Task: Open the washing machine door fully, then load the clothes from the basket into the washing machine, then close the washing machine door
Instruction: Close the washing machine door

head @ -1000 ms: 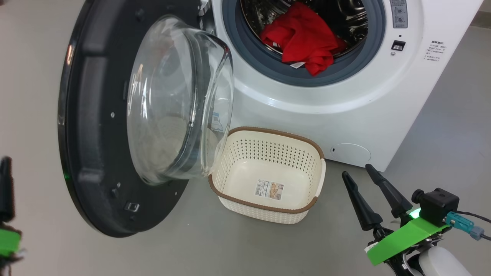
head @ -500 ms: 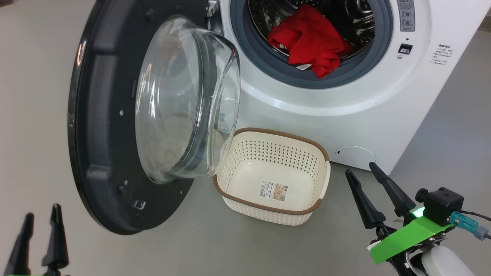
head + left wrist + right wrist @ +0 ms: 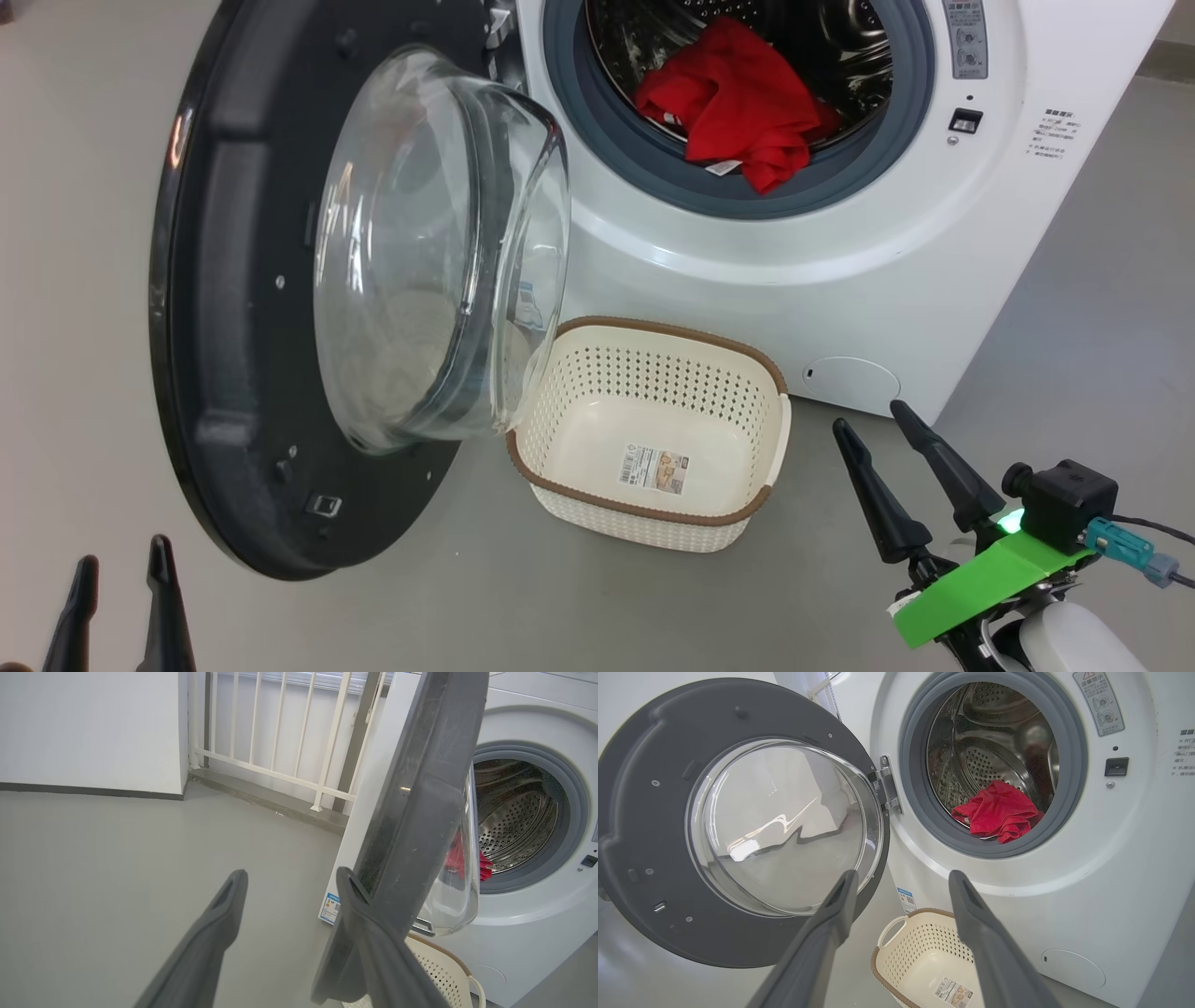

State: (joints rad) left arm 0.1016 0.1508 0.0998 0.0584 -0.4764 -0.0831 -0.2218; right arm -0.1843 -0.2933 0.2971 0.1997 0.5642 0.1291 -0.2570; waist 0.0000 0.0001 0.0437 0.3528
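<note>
The clothes (image 3: pixel 738 103) lie in the mouth of the washing machine (image 3: pixel 840 280), and the basket (image 3: pixel 653 327) on the floor just in front of it is empty. So I judge that the step in hand is to close the washing machine door (image 3: pixel 224 373). The door stands wide open at the left of the opening, and its glass bowl (image 3: pixel 420 252) reaches over the basket's left rim.

Your left gripper (image 3: pixel 124 549) hovers low by the door's outer edge, jaws wide apart and holding nothing. Whether it touches the door I cannot tell. Your right gripper (image 3: pixel 867 413) hangs to the right of the basket, also wide open and empty.

Before you push, look at the red fabric: one fold with a white label (image 3: pixel 722 168) hangs over the grey-blue gasket (image 3: pixel 597 140). It may get pinched, so first push it deeper with the right gripper. Then put the left fingers behind the door's black outer face, near the free edge far from the hinge (image 3: pixel 887 784), and swing it in one slow arc. Watch that the bowl passes over the basket's rim. Press until the latch catches.
</note>
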